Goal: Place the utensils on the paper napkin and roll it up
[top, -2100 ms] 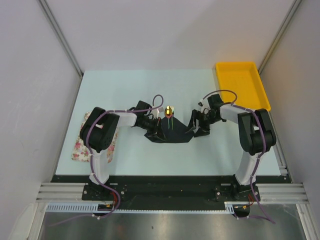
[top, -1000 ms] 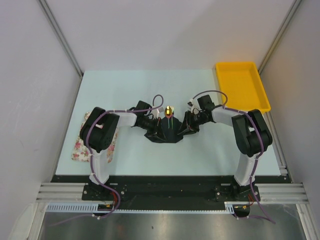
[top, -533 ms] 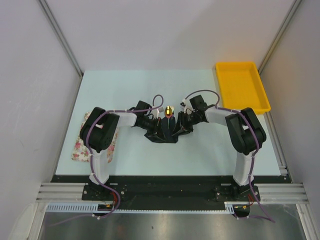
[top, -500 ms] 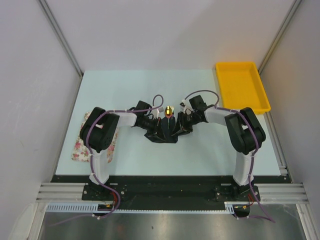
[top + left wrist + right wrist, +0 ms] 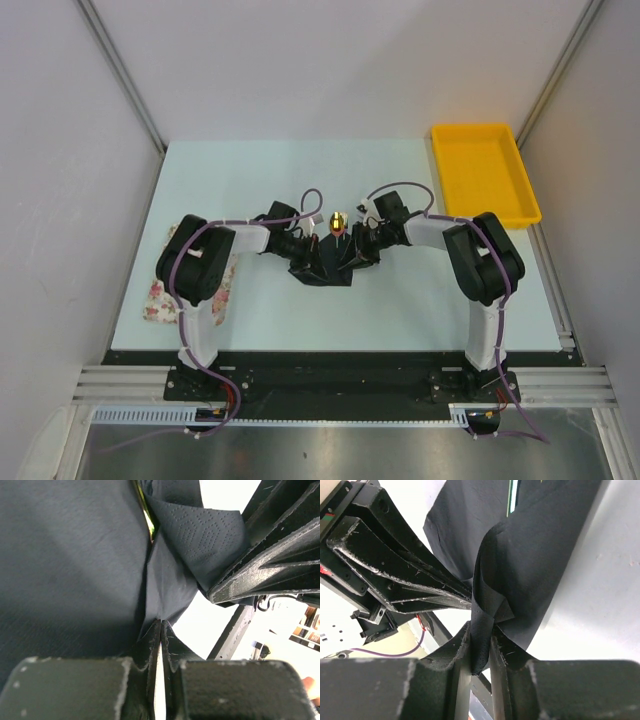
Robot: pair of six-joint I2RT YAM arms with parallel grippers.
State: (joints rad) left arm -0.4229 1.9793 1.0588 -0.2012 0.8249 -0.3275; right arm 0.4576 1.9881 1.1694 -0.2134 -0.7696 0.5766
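Note:
The black paper napkin (image 5: 328, 272) lies bunched at the table's middle, both side edges lifted. The utensils (image 5: 339, 221) rest inside it, with a gold end poking out at the far side. Only a thin greenish sliver of the utensils (image 5: 149, 524) (image 5: 510, 500) shows between the folds in the wrist views. My left gripper (image 5: 312, 256) is shut, its tips pinching the napkin's left edge (image 5: 161, 622). My right gripper (image 5: 352, 254) is nearly shut on a folded strip of the napkin (image 5: 481, 645). The two grippers stand almost tip to tip over the napkin.
A yellow tray (image 5: 485, 170) sits at the back right corner of the table. A pink floral cloth mat (image 5: 160, 290) lies at the left edge, partly under the left arm. Each wrist view shows the other gripper's fingers (image 5: 260, 555) (image 5: 395, 565) close by.
My right gripper has moved left toward the left gripper, drawing the napkin's right side over the utensils and narrowing the bundle. The left gripper has held still.

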